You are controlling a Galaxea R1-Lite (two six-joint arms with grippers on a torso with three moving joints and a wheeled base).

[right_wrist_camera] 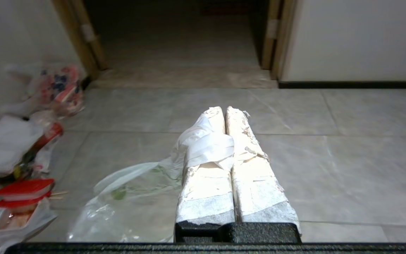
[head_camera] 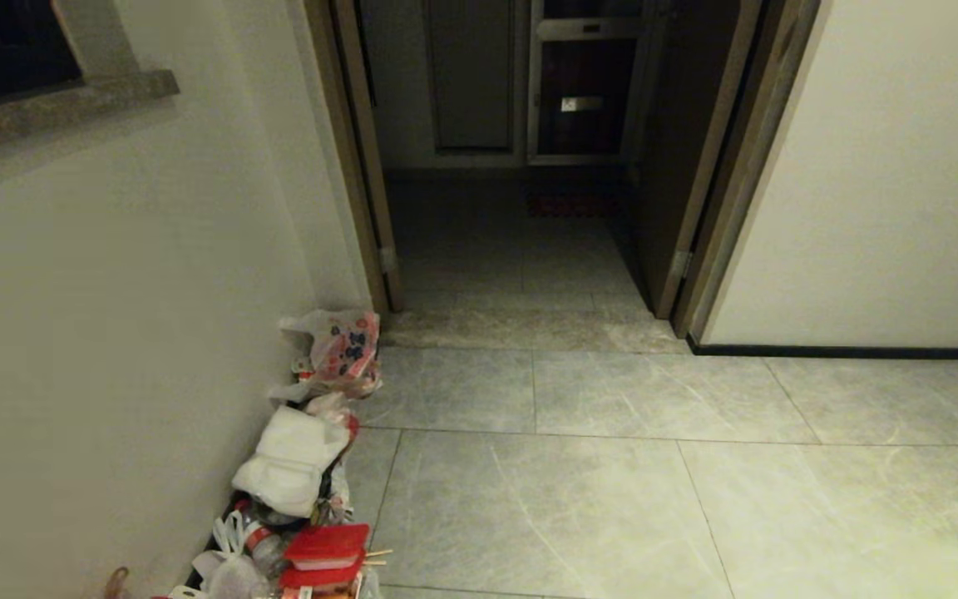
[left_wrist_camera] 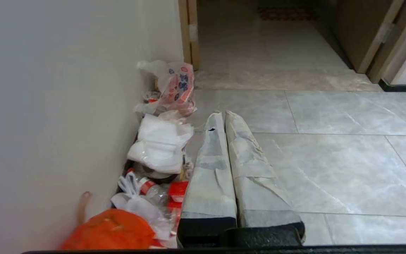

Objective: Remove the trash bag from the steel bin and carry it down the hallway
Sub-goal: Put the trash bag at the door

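gripping one trash bag (right_wrist_camera: 132, 194), right hand (right_wrist_camera: 224, 114) clamped.

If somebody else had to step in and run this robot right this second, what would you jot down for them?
Right gripper: shut, with a handle loop of the trash bag wrapped over one finger; the bag hangs beside it above the floor.
Left gripper: shut, empty.
Neither arm shows in the head view.
The steel bin is not in any view, so the bag is already out of it.
Surroundings: hallway tiles, a rubbish pile along the left wall, and an open doorway straight ahead.
Done: bag removed.
Left: probably carry it on down the hallway, keeping clear of the pile.
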